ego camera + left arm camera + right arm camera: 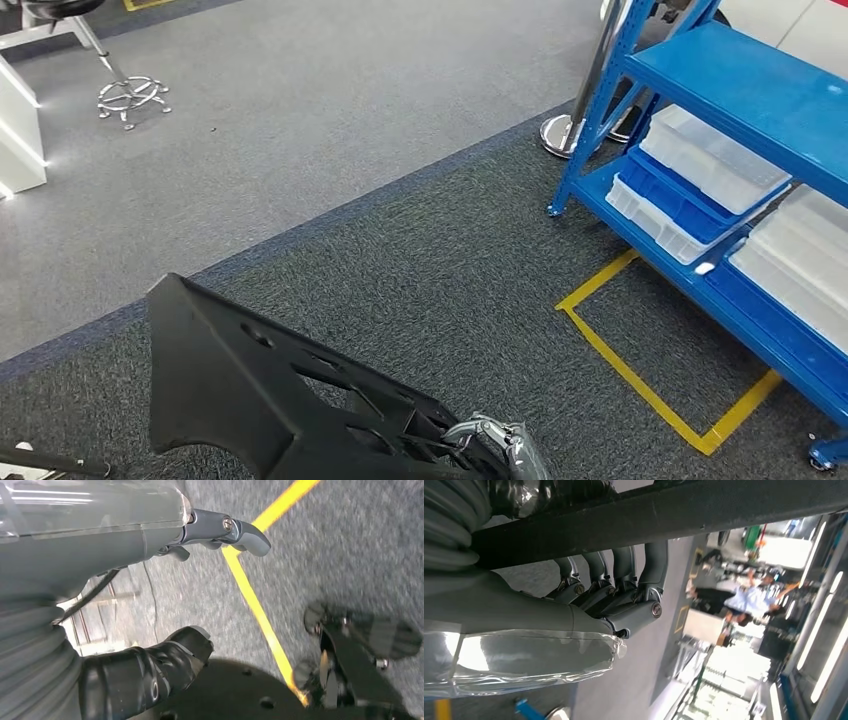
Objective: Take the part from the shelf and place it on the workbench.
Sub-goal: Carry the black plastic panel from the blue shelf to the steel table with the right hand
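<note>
Grey carpet (330, 130) lies below, blue shelf (740, 90) well off right. Right hand (619, 587) grips the black part (260, 390), its fingers hooked over one edge for carrying. Left hand (165, 580) looks spread, holding nothing.

The right hand (609, 597) grips the black part (260, 390) from one side, its fingers (624, 570) curled over a dark edge with knuckles lined up in a row (the thumb is hidden). The left hand (165, 605) has its dark thumb hanging free, its grey fingers (240, 532) reaching out over the floor.
</note>
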Action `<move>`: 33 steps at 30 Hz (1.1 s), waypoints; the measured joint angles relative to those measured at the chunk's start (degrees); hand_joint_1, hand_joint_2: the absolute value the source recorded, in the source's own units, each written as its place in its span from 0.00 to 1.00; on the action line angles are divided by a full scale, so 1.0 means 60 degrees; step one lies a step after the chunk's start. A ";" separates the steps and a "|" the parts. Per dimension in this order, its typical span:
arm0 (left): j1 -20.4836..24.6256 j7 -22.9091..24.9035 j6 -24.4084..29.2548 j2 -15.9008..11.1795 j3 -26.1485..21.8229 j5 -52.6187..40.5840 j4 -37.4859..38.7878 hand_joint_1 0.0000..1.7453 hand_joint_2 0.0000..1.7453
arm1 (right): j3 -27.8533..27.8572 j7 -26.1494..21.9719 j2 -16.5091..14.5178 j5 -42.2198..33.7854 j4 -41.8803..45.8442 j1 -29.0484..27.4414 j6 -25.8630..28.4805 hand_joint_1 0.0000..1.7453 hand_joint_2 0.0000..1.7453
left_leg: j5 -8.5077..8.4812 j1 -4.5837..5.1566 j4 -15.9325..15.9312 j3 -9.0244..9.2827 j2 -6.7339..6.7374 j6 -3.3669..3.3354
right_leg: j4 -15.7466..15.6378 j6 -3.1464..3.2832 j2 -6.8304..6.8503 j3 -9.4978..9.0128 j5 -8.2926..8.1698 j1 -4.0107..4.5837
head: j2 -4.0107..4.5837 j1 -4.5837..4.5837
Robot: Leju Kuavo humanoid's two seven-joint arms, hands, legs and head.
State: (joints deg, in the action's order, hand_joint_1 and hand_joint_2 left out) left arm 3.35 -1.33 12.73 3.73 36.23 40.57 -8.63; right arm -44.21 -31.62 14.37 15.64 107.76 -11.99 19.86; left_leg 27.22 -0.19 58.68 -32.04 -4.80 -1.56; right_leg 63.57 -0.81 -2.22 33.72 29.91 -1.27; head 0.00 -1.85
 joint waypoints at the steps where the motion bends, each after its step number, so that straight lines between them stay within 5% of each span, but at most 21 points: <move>1: 0.0009 -0.0026 -0.0014 -0.0003 0.0012 0.0000 0.0000 0.00 1.00 | 0.0000 0.0028 0.0003 -0.0006 0.0014 0.0037 -0.0085 1.00 1.00 | 0.0021 0.0001 0.0052 -0.0040 -0.0097 0.0054 | -0.0316 0.0025 -0.0123 -0.0134 -0.0088 -0.0011 | 0.0000 0.0002; 5: -0.0040 -0.0090 -0.0074 -0.0045 0.0059 0.0005 0.0000 0.00 1.00 | 0.0003 0.0110 0.0008 -0.0046 0.0097 0.0129 -0.0317 1.00 1.00 | 0.0041 -0.0013 0.0114 -0.0184 -0.0264 0.0267 | -0.0498 0.0237 0.0067 -0.0182 -0.0107 0.0007 | 0.0000 0.0008; 8: -0.0023 -0.0070 -0.0110 -0.0075 0.0127 0.0007 0.0000 0.00 1.00 | 0.0002 0.0110 0.0012 -0.0046 0.0160 0.0140 -0.0384 1.00 1.00 | 0.0627 -0.0015 0.1167 -0.0685 0.0408 0.0415 | -0.0583 0.0391 0.0414 -0.0240 -0.0114 -0.0009 | 0.0000 0.0058; 11: -0.0003 -0.0040 -0.0121 -0.0080 0.0167 0.0011 0.0000 0.00 1.00 | 0.0003 0.0111 0.0021 -0.0049 0.0178 0.0133 -0.0393 1.00 1.00 | 0.1148 -0.0066 0.2636 -0.1446 0.0692 0.0501 | -0.0578 0.0427 0.0795 -0.0255 -0.0071 0.0018 | 0.0000 0.0074; 13: -0.0013 -0.0029 -0.0122 -0.0088 0.0177 0.0045 0.0000 0.00 1.00 | 0.0003 0.0115 0.0036 -0.0050 0.0195 0.0133 -0.0398 1.00 1.00 | 0.0720 -0.0072 0.2204 -0.1240 0.0788 0.0476 | -0.0577 0.0412 0.1024 -0.0304 -0.0029 0.0022 | 0.0000 0.0074; 16: -0.0012 -0.0082 -0.0139 -0.0110 0.0179 0.0096 0.0000 0.00 1.00 | 0.0003 0.0122 0.0058 -0.0050 0.0260 0.0131 -0.0403 1.00 1.00 | -0.0050 0.0029 0.0403 -0.0340 0.1326 0.0309 | -0.0595 0.0333 0.1308 -0.0421 0.0047 0.0056 | 0.0000 0.0073; 18: 0.0008 -0.0145 -0.0153 -0.0116 0.0179 0.0103 0.0000 0.00 1.00 | 0.0003 0.0124 0.0066 -0.0050 0.0301 0.0119 -0.0402 1.00 1.00 | -0.0062 0.0119 0.0038 -0.0210 0.1462 0.0197 | -0.0637 0.0243 0.1487 -0.0472 0.0068 0.0085 | 0.0000 0.0071; 19: 0.0006 -0.0161 -0.0157 -0.0116 0.0180 0.0105 0.0000 0.00 1.00 | 0.0003 0.0127 0.0071 -0.0050 0.0316 0.0113 -0.0399 1.00 1.00 | -0.0083 0.0130 0.0000 -0.0216 0.1341 0.0146 | -0.0669 0.0188 0.1583 -0.0513 0.0075 0.0093 | 0.0000 0.0071; 20: -0.0011 -0.0170 -0.0160 -0.0115 0.0182 0.0105 0.0000 0.00 1.00 | 0.0003 0.0131 0.0080 -0.0051 0.0331 0.0107 -0.0395 1.00 1.00 | -0.0112 0.0096 -0.0059 -0.0178 0.1230 0.0100 | -0.0681 0.0126 0.1568 -0.0561 0.0099 0.0087 | 0.0000 0.0066; 22: -0.0039 -0.0169 -0.0177 -0.0111 0.0189 0.0095 0.0000 0.00 1.00 | 0.0003 0.0137 0.0114 -0.0051 0.0371 0.0094 -0.0380 1.00 1.00 | -0.0184 0.0032 -0.0206 -0.0071 0.1018 0.0007 | -0.0380 0.0032 0.1132 -0.0491 0.0346 0.0069 | 0.0000 0.0053; 24: -0.0032 -0.0155 -0.0204 -0.0108 0.0199 0.0076 0.0000 0.00 1.00 | 0.0003 0.0139 0.0157 -0.0055 0.0403 0.0047 -0.0366 1.00 1.00 | -0.0222 0.0012 -0.0261 -0.0031 0.0827 -0.0069 | 0.0644 0.0004 0.0570 0.0024 0.0889 0.0054 | 0.0000 0.0046; 26: -0.0023 -0.0144 -0.0236 -0.0108 0.0216 0.0065 0.0000 0.00 1.00 | 0.0003 0.0146 0.0194 -0.0069 0.0414 -0.0002 -0.0355 1.00 1.00 | -0.0226 0.0023 -0.0244 -0.0044 0.0588 -0.0104 | 0.1673 0.0000 0.0419 0.0611 0.1210 0.0057 | 0.0000 0.0047; 28: -0.0034 -0.0136 -0.0260 -0.0108 0.0236 0.0064 0.0000 0.00 1.00 | 0.0003 0.0152 0.0223 -0.0084 0.0414 -0.0013 -0.0352 1.00 1.00 | -0.0205 0.0017 -0.0189 -0.0041 0.0301 -0.0087 | 0.1501 -0.0001 0.0374 0.0644 0.0790 0.0044 | 0.0000 0.0046; 31: -0.0041 -0.0131 -0.0272 -0.0103 0.0260 0.0070 0.0000 0.00 1.00 | 0.0001 0.0148 0.0237 -0.0107 0.0411 -0.0002 -0.0374 1.00 1.00 | -0.0114 0.0003 -0.0004 -0.0093 -0.0087 0.0014 | -0.0112 0.0016 -0.0068 0.0010 -0.0107 -0.0017 | 0.0000 0.0044; 33: -0.0047 -0.0131 -0.0271 -0.0101 0.0265 0.0087 0.0000 0.00 1.00 | -0.0001 0.0131 0.0244 -0.0131 0.0408 0.0006 -0.0392 1.00 1.00 | -0.0088 0.0013 0.0068 -0.0191 -0.0266 0.0107 | -0.0433 0.0071 -0.0221 -0.0093 -0.0158 -0.0004 | 0.0000 0.0049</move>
State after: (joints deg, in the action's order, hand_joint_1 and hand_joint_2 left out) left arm 3.07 -2.12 11.10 3.13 37.82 41.09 -8.63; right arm -44.22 -30.83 15.84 14.86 110.21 -11.95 17.51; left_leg 26.69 -0.11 59.08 -33.19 -6.39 -0.92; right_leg 60.97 -0.38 -3.54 33.16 28.96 -1.30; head 0.00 -1.56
